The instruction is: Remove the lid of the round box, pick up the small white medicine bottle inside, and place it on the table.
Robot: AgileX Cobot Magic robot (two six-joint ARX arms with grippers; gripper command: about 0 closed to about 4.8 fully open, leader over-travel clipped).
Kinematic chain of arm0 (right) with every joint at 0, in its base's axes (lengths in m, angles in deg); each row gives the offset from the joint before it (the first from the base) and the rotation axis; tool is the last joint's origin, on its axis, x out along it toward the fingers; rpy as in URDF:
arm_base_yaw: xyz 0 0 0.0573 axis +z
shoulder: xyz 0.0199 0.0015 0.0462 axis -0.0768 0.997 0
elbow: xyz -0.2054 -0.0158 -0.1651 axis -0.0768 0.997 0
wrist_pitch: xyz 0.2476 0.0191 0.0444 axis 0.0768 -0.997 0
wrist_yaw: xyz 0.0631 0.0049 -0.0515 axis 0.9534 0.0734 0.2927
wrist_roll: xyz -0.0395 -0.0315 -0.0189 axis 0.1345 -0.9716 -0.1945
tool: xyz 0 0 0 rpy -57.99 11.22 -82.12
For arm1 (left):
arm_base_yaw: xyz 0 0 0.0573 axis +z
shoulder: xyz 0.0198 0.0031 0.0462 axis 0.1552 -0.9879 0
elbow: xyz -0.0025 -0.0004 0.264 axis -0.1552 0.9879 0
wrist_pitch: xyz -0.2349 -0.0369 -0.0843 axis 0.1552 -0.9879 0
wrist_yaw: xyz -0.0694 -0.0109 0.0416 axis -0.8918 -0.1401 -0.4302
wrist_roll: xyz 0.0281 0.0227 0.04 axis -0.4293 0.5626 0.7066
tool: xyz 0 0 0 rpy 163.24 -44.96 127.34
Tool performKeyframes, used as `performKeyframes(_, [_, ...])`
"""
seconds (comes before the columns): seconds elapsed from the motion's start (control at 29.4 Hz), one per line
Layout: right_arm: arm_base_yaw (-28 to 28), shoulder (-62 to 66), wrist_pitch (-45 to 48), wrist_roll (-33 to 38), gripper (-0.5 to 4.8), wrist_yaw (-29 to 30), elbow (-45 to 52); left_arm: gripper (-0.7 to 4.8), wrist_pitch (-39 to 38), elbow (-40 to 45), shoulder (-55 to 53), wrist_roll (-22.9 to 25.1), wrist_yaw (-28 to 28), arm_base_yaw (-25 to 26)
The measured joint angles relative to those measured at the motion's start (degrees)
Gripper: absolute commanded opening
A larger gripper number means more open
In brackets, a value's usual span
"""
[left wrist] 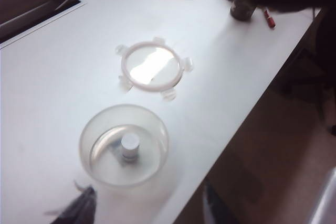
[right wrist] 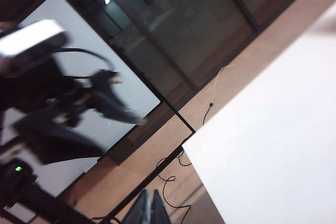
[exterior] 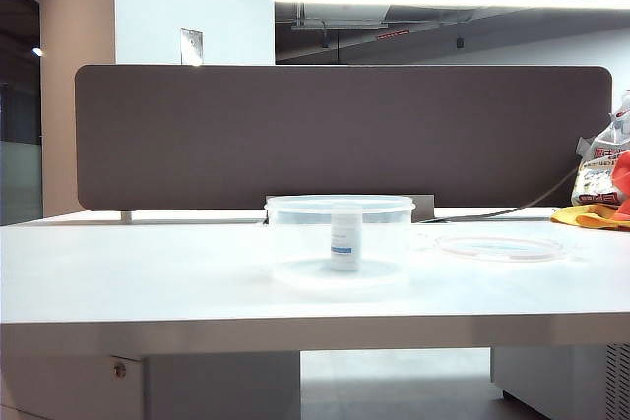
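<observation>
The clear round box (exterior: 290,233) stands uncovered mid-table, and the small white medicine bottle (exterior: 345,243) is upright inside it. The lid (exterior: 500,248) lies flat on the table (exterior: 148,272) to the box's right. From the left wrist view I look down into the box (left wrist: 86,140) at the bottle's cap (left wrist: 129,145), with the lid (left wrist: 153,64) beyond. My left gripper (left wrist: 149,211) is open above the box's near side and holds nothing. My right gripper (right wrist: 152,209) is shut and empty, out past the table's edge over the floor. Neither gripper shows in the exterior view.
A dark grey divider panel (exterior: 345,135) runs along the back of the table. An orange cloth and a bag (exterior: 602,189) lie at the far right. A dark can and a red pen (left wrist: 244,9) stand near the table's edge. Cables trail on the floor (right wrist: 173,177).
</observation>
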Motion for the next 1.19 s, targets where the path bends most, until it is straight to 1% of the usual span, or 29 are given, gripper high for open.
performKeyframes(0.1, [0.2,-3.58,0.04,-0.66,-0.07,0.17,-0.02,2.64,-0.59,0.02,0.07,0.02,1.33,-1.7])
performKeyframes(0.17, [0.15,-5.2,0.02,-2.51,-0.07,-0.87,-0.02,2.64,-1.01,0.02,0.07,0.55,2.64,-2.03])
performKeyframes(0.27, [0.04,-6.51,-1.92,-7.1,-0.07,-5.73,-0.04,2.64,-1.03,0.04,-0.07,1.09,5.84,-1.55])
performKeyframes(0.34, [0.02,-6.69,-5.07,-11.06,-0.07,-9.68,-0.15,2.64,-1.05,0.04,-0.17,1.11,6.4,-1.33])
performKeyframes(0.44, [0.17,-6.4,-12.55,-18.73,-0.06,-16.92,-0.13,2.64,-1.18,0.09,-0.17,1.14,6.27,-1.68])
performKeyframes(0.51, [1.57,-6.16,-18.64,-25.05,-0.06,-23.61,-0.13,2.64,-1.2,0.09,-0.15,1.14,6.21,-1.66])
performKeyframes(0.58, [4.09,-5.9,-24.83,-31.89,-0.05,-31.04,-0.09,2.64,-1.27,0.11,-0.2,1.2,6.4,-1.57])
performKeyframes(0.71, [7.96,-5.53,-30.95,-40.24,-0.05,-40.24,0.0,2.64,-1.27,0.15,-0.26,1.31,6.4,-1.66])
performKeyframes(0.78, [11.45,-4.9,-32.13,-43.6,-0.04,-47.08,-0.02,2.64,-1.27,0.15,-0.26,1.31,6.4,-1.66])
performKeyframes(0.88, [15.96,-3.08,-32.74,-47.23,0.05,-54.69,-0.02,2.64,-1.27,0.17,-0.42,1.31,6.4,-1.66])
performKeyframes(1.02, [19.67,1.46,-32.72,-49.22,0.05,-60.94,-0.2,2.64,-1.42,0.17,-0.52,1.31,6.43,-1.66])
performKeyframes(1.12, [20.44,5.6,-33.03,-49.4,0.14,-62.6,-0.09,2.64,-2.12,0.17,-0.52,1.31,6.4,-1.66])
performKeyframes(1.19, [20.65,7.98,-33.42,-49.42,0.14,-62.6,-0.07,2.64,-3.21,0.17,-0.52,1.31,6.4,-1.66])
